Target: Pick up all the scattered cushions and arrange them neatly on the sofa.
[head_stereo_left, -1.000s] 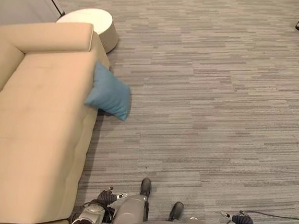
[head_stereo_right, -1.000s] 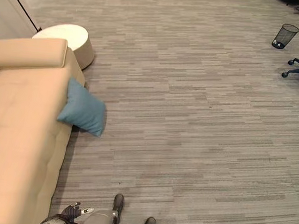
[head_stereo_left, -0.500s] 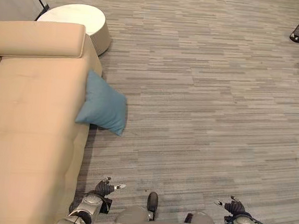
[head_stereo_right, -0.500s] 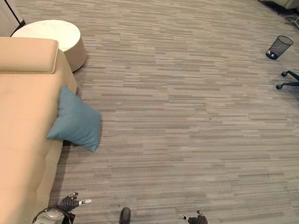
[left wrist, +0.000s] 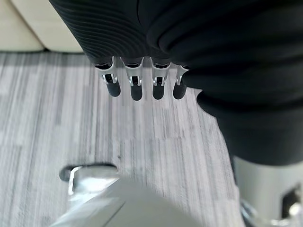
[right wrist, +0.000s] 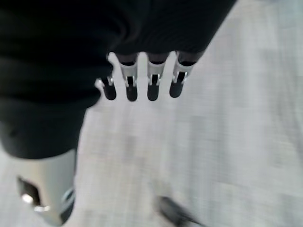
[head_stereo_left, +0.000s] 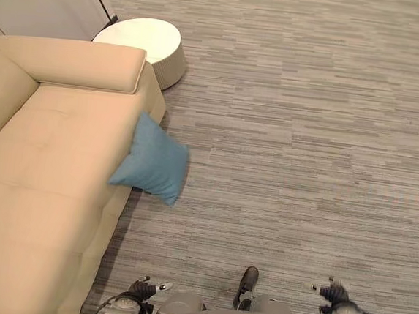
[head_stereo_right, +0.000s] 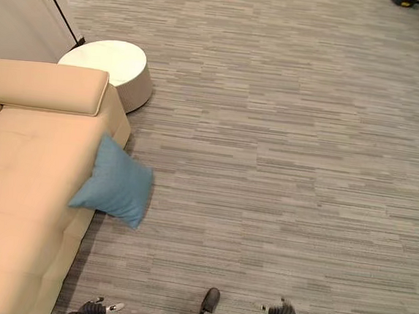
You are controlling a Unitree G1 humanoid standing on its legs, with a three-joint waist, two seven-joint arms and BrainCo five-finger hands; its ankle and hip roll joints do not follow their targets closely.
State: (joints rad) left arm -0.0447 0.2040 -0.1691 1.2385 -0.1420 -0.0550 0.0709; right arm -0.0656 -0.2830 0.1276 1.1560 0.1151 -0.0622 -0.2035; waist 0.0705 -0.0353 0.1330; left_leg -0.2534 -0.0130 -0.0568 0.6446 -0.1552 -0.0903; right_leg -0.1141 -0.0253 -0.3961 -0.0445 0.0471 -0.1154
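Camera swung since earlier; blue cushion (head_stereo_left: 151,161) unmoved at my 11 o'clock, leaning on beige sofa (head_stereo_left: 38,186) | left hand (left wrist: 137,82), right hand (right wrist: 142,80) spread, empty | I approach next.

The blue cushion (head_stereo_left: 152,164) is matt woven cloth, soft and slightly creased. The beige sofa (head_stereo_left: 39,179) wears a smooth, matt upholstery with stitched seams. The floor (head_stereo_left: 305,151) is low-pile carpet in grey streaked bands, rough and dull. The round white side table (head_stereo_right: 106,63) has a smooth, faintly glossy top over a darker ribbed wall. Both hands show silvery metal fingers (left wrist: 136,80) with dark matt tips under ribbed black covers.
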